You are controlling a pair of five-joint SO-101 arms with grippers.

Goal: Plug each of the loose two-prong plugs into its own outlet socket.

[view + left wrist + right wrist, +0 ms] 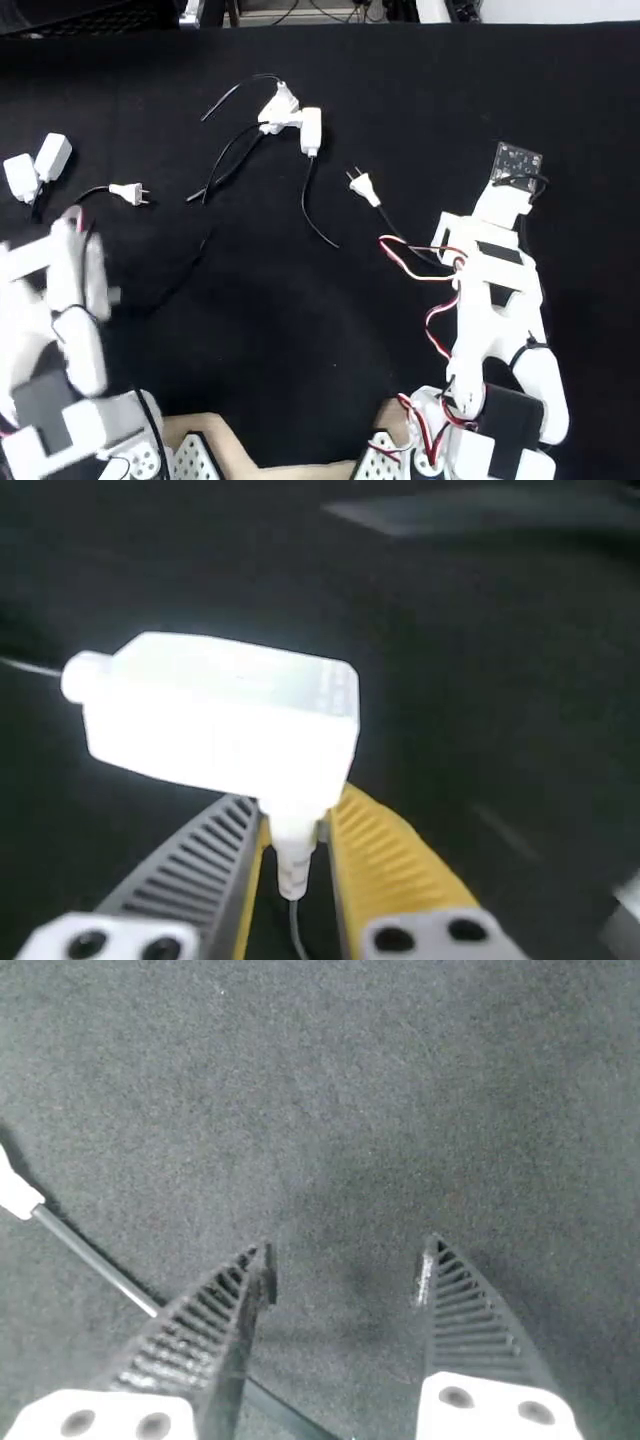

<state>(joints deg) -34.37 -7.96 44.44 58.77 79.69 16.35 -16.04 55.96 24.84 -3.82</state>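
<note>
The left gripper [295,808] is pinched on the short neck of a white outlet socket [220,720], at the spot where the cord leaves the block. The block sits crosswise just past the fingertips. A grey finger and a yellow finger [385,865] press on either side of the neck, and the thin cord runs back between them. The right gripper [347,1252] is partly open over the black tablecloth [400,1080] and holds nothing. A black cord [90,1255] with a white end passes just beside one of its fingers. In the high view a loose plug [363,186] lies near the right arm, between it and a plug and socket pair [310,128] that touch each other farther up the table. Another loose plug [127,192] lies near the left arm. Two more sockets [52,156] lie side by side just beyond it, by the left edge.
</note>
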